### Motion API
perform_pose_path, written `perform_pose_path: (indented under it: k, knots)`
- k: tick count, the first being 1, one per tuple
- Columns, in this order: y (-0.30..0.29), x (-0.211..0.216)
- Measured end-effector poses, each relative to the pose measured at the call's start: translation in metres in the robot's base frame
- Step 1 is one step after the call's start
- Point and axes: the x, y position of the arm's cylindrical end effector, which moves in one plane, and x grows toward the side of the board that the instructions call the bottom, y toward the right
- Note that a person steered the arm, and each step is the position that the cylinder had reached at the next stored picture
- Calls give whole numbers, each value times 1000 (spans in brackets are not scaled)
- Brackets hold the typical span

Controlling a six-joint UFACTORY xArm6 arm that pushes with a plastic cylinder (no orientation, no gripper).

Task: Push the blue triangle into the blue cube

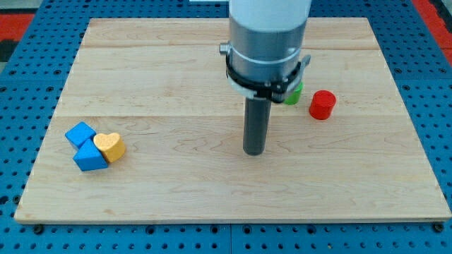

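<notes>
The blue cube [80, 133] lies at the view's left on the wooden board [212, 190]. The blue triangle [90, 157] sits just below it and to its right, touching it. A yellow heart block [110, 146] rests against the triangle's right side. My tip [254, 152] stands near the board's middle, far to the right of these blocks, touching none of them.
A red cylinder [322, 104] stands at the view's right. A green block [293, 92] shows partly behind the arm's body, left of the red cylinder. A blue pegboard surrounds the board.
</notes>
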Motion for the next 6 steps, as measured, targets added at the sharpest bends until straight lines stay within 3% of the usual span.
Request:
perform_pose_path:
  k: [2, 3, 4, 5, 6]
  knots:
    - [-170, 78]
    - [-236, 42]
    - [-252, 8]
    - [-228, 5]
    - [-212, -26]
